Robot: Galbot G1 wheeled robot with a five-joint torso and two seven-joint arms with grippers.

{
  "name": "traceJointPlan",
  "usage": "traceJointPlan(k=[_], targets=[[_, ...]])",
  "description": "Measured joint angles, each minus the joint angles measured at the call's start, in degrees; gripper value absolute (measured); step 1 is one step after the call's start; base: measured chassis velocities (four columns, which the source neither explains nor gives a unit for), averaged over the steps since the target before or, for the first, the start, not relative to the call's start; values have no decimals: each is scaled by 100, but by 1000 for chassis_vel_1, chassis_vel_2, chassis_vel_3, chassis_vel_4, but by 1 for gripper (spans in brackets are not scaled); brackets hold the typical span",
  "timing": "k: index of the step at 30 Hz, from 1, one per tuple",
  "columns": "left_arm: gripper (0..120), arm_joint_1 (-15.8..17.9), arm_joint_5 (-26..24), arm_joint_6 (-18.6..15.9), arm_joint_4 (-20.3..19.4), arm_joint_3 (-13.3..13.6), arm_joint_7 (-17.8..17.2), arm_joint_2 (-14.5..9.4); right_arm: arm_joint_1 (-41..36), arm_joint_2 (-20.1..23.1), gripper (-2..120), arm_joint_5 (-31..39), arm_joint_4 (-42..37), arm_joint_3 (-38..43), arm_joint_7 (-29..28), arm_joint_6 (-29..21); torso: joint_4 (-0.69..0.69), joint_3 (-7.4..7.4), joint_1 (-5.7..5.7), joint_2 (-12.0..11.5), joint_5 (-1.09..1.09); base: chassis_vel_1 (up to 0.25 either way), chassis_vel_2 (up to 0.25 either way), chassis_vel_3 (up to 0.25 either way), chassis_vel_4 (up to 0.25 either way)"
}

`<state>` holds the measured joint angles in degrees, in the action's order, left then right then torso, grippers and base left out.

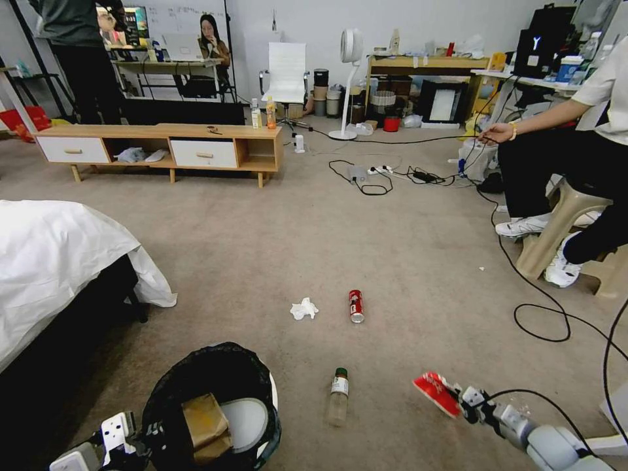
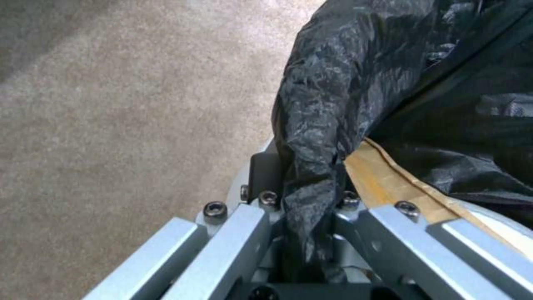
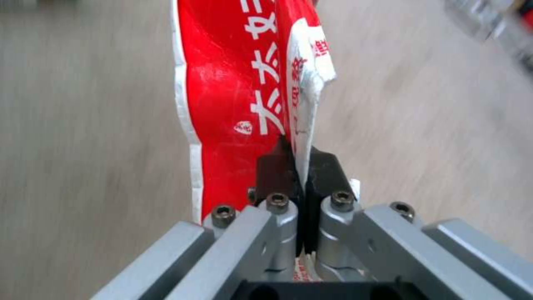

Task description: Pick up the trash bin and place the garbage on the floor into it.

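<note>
The trash bin [image 1: 255, 418], white with a crinkled black bag [image 2: 333, 104] over its rim, hangs at the lower left of the head view with a brown paper piece [image 1: 206, 418] inside. My left gripper [image 1: 140, 438] is shut on the bin's bagged rim [image 2: 311, 196]. At lower right, my right gripper [image 1: 461, 402] is shut on a red-white snack wrapper [image 1: 435, 392], held above the floor [image 1: 392, 248]; its black pads [image 3: 275, 168] pinch the wrapper's edge [image 3: 239, 83]. A red soda can [image 1: 356, 305], a crumpled white tissue [image 1: 303, 309] and a clear green-capped bottle [image 1: 338, 395] lie on the carpet.
A bed with a white sheet [image 1: 52, 261] stands at the left. A low wooden TV cabinet [image 1: 163, 147] lines the back. A seated person on a stool [image 1: 556, 222] is at the right, with black cables [image 1: 543, 314] trailing over the carpet.
</note>
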<state>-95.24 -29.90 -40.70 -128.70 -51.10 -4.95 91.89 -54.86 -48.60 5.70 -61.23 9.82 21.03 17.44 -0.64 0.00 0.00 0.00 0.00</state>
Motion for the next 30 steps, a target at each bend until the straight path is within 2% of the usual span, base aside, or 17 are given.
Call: traceJointPlan(k=[1,3,4,5,7,9,11,13,17,19,22,24,25,27,29,30], targets=[[2,0,0,0,0,0,0,0,0,0,0,0,0,0,0,0,0,0,0,0,0,0,0,0,0],[2,2,-63,-23,-87,-23,-25,-7,13,130,0,274,-644,-18,-121,-127,2,0,0,0,0,0,0,0,0],[2,2,-63,-23,-87,-23,-25,-7,13,130,0,274,-644,-18,-121,-127,2,0,0,0,0,0,0,0,0],[2,7,-118,-45,-155,-56,-60,-24,69,225,0,464,-1164,-73,-218,-232,2,0,0,0,0,0,0,0,0],[2,8,-137,-51,-177,-69,-73,-32,93,251,0,522,-1312,-95,-248,-262,2,0,0,0,-1,0,0,0,0],[2,16,-238,-84,-261,-146,-128,-77,247,382,0,815,-2002,-246,-399,-427,3,0,0,0,-2,0,0,0,0],[2,19,-274,-95,-285,-176,-151,-93,306,404,0,875,-2154,-297,-428,-463,0,0,0,0,-1,0,0,0,0],[2,35,-417,-124,-358,-283,-210,-134,548,459,0,1139,-2716,-474,-553,-635,4,0,0,0,-2,0,0,0,0],[2,63,-518,-140,-378,-338,-257,-169,645,496,0,1323,-3056,-540,-636,-754,4,0,0,0,-2,0,0,0,0],[2,82,-646,-142,-391,-378,-314,-213,784,520,0,1570,-3468,-622,-767,-893,-1,0,0,0,-2,0,0,0,0],[2,84,-661,-143,-392,-382,-318,-219,814,521,0,1617,-3548,-646,-798,-918,-1,0,0,0,-2,0,0,0,0],[2,110,-857,-151,-450,-430,-412,-310,1384,518,0,2320,-4592,-1188,-1198,-1474,3,-1,0,0,-5,0,0,0,0],[2,110,-857,-151,-450,-430,-412,-310,1384,518,0,2320,-4592,-1188,-1198,-1474,3,-1,0,0,-5,0,0,0,0],[2,105,-900,-151,-495,-424,-438,-344,1835,446,0,2988,-5211,-1653,-1558,-1980,-1,0,0,0,-2,0,0,0,0],[2,100,-901,-151,-503,-418,-439,-345,1923,418,0,3154,-5332,-1762,-1640,-2079,0,0,0,0,-3,0,0,0,0],[2,91,-904,-151,-522,-407,-439,-347,2129,338,0,3563,-5548,-2017,-1840,-2289,1,0,0,0,-1,0,0,0,0]])
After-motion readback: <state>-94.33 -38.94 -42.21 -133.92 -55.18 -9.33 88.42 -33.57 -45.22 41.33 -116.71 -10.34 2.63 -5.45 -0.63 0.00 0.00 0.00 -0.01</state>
